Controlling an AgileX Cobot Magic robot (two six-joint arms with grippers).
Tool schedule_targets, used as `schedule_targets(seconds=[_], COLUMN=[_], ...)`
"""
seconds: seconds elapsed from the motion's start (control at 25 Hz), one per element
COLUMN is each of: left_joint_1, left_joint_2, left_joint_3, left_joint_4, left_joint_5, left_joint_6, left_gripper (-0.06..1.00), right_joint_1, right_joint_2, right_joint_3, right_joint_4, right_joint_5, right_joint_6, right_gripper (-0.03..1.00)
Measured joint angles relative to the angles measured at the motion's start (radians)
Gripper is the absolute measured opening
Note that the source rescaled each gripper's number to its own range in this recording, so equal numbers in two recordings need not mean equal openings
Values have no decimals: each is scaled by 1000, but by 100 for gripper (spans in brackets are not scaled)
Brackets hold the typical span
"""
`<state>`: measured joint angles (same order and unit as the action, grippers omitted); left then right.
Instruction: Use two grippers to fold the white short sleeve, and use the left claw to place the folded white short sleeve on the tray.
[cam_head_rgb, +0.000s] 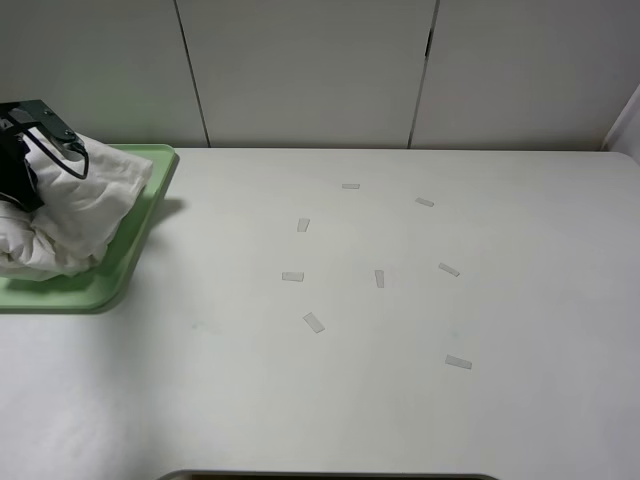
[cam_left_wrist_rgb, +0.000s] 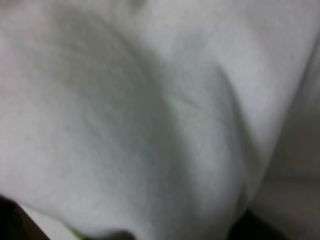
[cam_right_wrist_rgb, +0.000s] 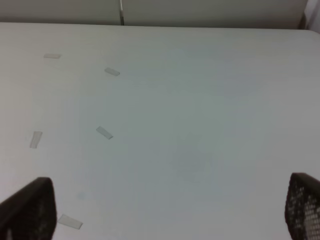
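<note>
The white short sleeve (cam_head_rgb: 80, 215) lies bunched in a thick bundle on the pale green tray (cam_head_rgb: 115, 285) at the far left of the table. My left gripper (cam_head_rgb: 30, 160) is buried in the top of the bundle, and the cloth rises up to it, so it looks shut on the fabric with its fingers hidden. White short sleeve cloth (cam_left_wrist_rgb: 150, 115) fills most of the left wrist view. My right gripper (cam_right_wrist_rgb: 170, 182) hangs open over bare table, its two black fingertips (cam_right_wrist_rgb: 35, 200) far apart with nothing between them. It is outside the exterior high view.
Several small white tape strips (cam_head_rgb: 314, 322) are scattered over the middle of the white table (cam_head_rgb: 400, 420). White wall panels stand behind the far edge. The tray's right rim sits beside open tabletop.
</note>
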<state>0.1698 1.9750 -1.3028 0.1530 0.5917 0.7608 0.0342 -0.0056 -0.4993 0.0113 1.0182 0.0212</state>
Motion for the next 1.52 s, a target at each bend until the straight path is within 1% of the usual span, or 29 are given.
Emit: schedule_targets(seconds=[0.12, 0.32, 0.44, 0.48, 0.52, 0.56, 0.68, 0.72, 0.76, 1.04, 1.12, 1.16, 1.32, 1.4, 1.52], left_joint_1=[29, 36, 36, 36, 36, 36, 36, 36, 36, 36, 33, 33, 29, 27, 27], left_joint_2=[0, 0, 0, 0, 0, 0, 0, 0, 0, -2, -14, -14, -65, -129, -216], left_joint_3=[0, 0, 0, 0, 0, 0, 0, 0, 0, 0, -8, -8, -46, -81, -85], left_joint_4=[0, -1, -22, -23, -23, -25, -26, -27, -28, -50, -54, -54, -67, -81, -85], left_joint_5=[-9, -14, -22, -24, -27, -42, -74, -86, -90, -97, -65, -65, 34, 141, 238], left_joint_6=[26, 36, 37, 37, 35, 27, 5, -16, -25, -56, -89, -89, -169, -244, -303], left_gripper=[23, 23, 32, 45, 56, 78, 91, 95, 98, 99, 99, 99, 99, 98, 97], right_joint_1=[0, 0, 0, 0, 0, 0, 0, 0, 0, 0, 0, 0, 0, 0, 0], right_joint_2=[0, 0, 0, 0, 0, 0, 0, 0, 0, 0, 0, 0, 0, 0, 0], right_joint_3=[0, 0, 0, 0, 0, 0, 0, 0, 0, 0, 0, 0, 0, 0, 0], right_joint_4=[0, 0, 0, 0, 0, 0, 0, 0, 0, 0, 0, 0, 0, 0, 0], right_joint_5=[0, 0, 0, 0, 0, 0, 0, 0, 0, 0, 0, 0, 0, 0, 0], right_joint_6=[0, 0, 0, 0, 0, 0, 0, 0, 0, 0, 0, 0, 0, 0, 0], right_gripper=[100, 100, 100, 100, 100, 100, 100, 100, 100, 100, 100, 100, 100, 100, 100])
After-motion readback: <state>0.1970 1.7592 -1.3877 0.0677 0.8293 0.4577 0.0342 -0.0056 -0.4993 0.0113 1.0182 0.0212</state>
